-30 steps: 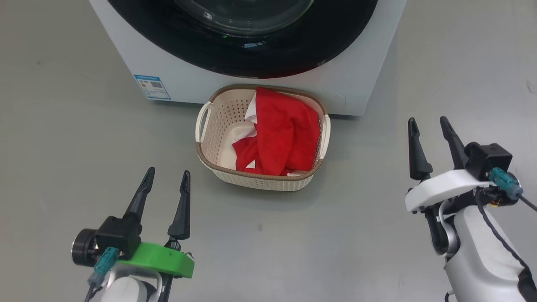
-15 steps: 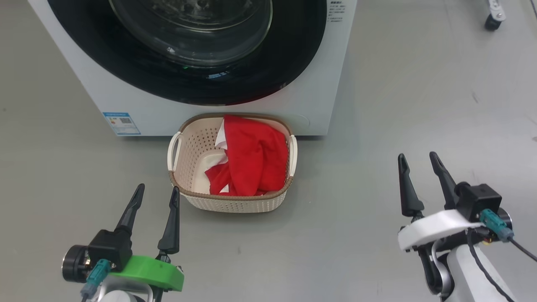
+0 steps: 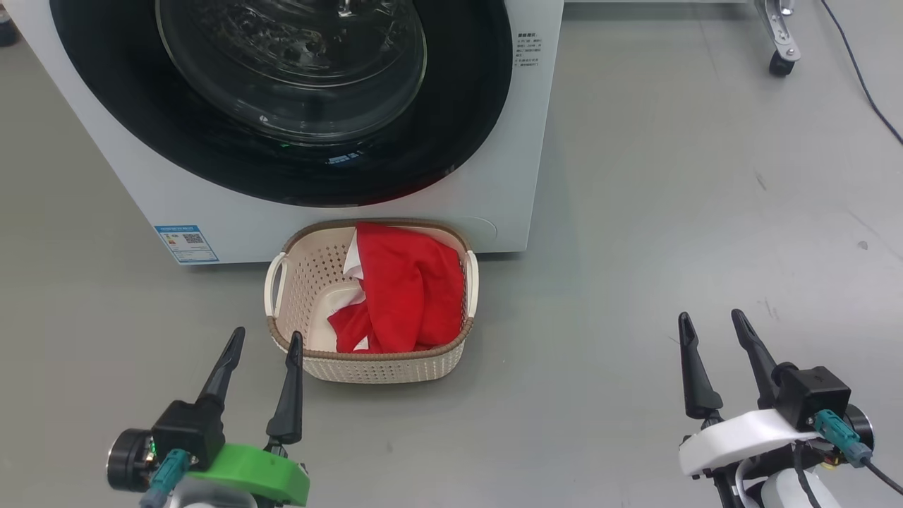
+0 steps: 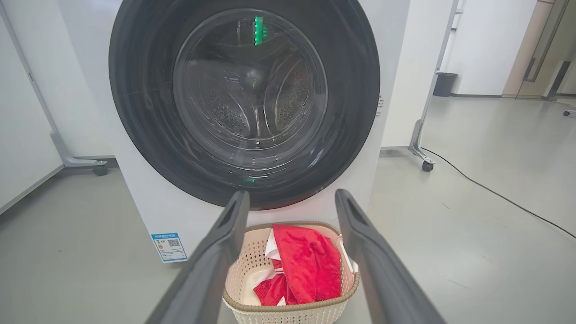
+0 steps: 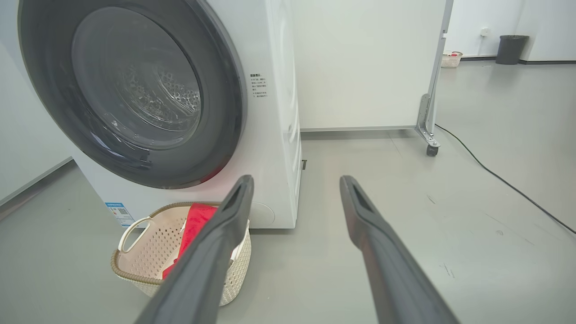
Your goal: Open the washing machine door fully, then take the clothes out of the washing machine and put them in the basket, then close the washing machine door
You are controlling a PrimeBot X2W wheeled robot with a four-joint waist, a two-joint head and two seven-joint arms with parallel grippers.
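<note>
The white washing machine (image 3: 525,141) fills the upper left of the head view, and its round black-rimmed door (image 3: 465,106) lies flat against the front, shut. The cream basket (image 3: 303,282) stands on the floor just in front of it, holding the red and white clothes (image 3: 398,289). My left gripper (image 3: 259,342) hovers open just left of the basket's near corner, nothing between its fingers. Far to the right, my right gripper (image 3: 711,321) is open and empty too. The left wrist view faces the door (image 4: 360,90), basket (image 4: 238,279) and clothes (image 4: 306,265); the right wrist view shows the machine (image 5: 279,135) and basket (image 5: 148,252) at its left.
Grey floor spreads to the right of the machine. A white panel on castor wheels (image 3: 776,63) stands behind at the upper right, with a black cable (image 3: 861,77) trailing across the floor. A dark bin (image 5: 510,49) stands far back.
The head camera has tilted up, so machine and basket sit lower left in view. Both grippers stay open and low; the door stays shut.
</note>
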